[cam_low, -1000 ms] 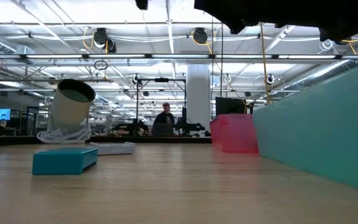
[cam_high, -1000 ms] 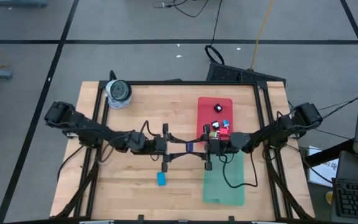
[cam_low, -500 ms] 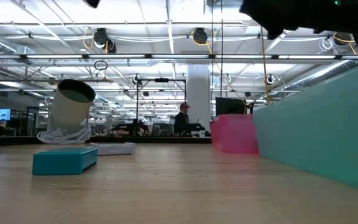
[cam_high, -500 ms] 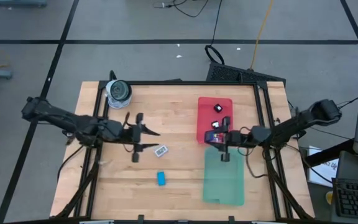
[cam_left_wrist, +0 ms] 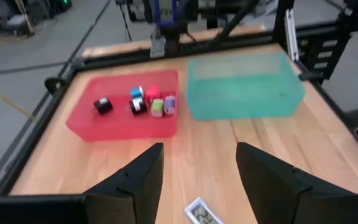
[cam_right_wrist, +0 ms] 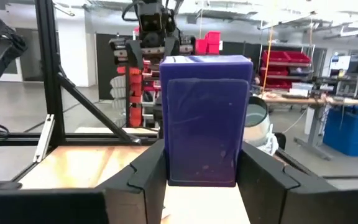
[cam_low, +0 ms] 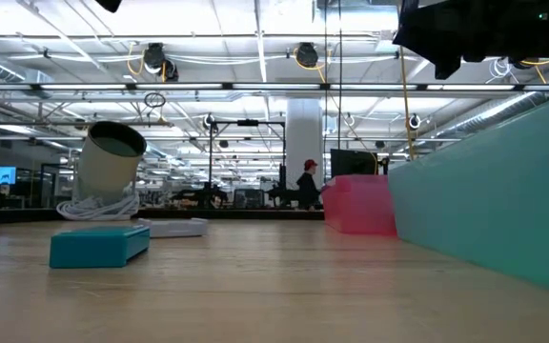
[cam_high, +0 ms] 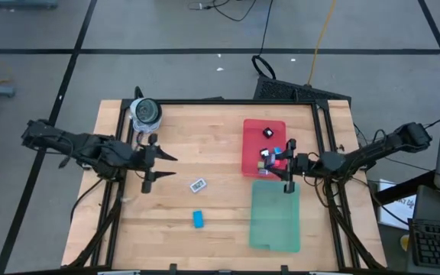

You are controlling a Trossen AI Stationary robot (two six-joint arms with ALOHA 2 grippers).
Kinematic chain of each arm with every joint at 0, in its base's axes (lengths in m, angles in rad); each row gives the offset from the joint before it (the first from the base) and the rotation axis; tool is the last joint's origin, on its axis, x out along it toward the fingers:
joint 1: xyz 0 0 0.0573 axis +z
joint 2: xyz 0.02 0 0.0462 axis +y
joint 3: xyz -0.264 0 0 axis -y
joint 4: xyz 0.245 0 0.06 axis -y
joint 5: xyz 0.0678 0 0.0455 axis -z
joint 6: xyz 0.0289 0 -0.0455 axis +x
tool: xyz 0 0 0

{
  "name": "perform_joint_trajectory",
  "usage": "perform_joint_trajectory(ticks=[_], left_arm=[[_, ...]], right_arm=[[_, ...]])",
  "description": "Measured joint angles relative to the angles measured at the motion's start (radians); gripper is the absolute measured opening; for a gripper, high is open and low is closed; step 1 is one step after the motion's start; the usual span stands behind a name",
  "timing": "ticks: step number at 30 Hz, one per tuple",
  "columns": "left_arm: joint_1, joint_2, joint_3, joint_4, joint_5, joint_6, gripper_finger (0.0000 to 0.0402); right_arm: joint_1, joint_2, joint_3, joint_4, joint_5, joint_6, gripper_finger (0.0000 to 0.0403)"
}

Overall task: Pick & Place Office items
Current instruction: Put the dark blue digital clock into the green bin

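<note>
Right claw point(cam_high: 287, 169) clamped on a dark blue block point(cam_right_wrist: 205, 118) above the seam between red tray point(cam_high: 252, 156) and green tray point(cam_high: 273, 229); looks rigid, light, smooth-sided, best pinched across flat faces. Left claw point(cam_high: 150, 163) parted, holding nothing, near the white tag point(cam_high: 198, 185) on the tabletop point(cam_high: 205, 137)

White tag and small blue block on the tabletop point(cam_high: 220, 145) between both arms
</note>
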Motion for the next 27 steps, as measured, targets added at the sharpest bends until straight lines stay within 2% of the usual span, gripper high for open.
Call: perform_joint_trajectory(ticks=[6,11,20,27], left_arm=[[0.0,-0.075,-0.049,0.069,0.021,0.031,0.0216],[0.001,-0.191,-0.238,0.202,0.026,-0.007,0.022],[0.067,-0.477,-0.581,0.49,0.027,-0.077,0.02],[0.128,-0.687,-0.728,0.506,0.094,-0.107,0.0183]], right_arm=[[0.005,-0.046,0.0,-0.063,-0.003,0.016,0.0149],[0.024,-0.049,0.0,-0.062,-0.004,0.016,0.0151],[0.028,-0.05,0.0,-0.058,-0.004,0.016,0.0149],[0.028,-0.05,0.001,-0.055,-0.004,0.041,0.015]])
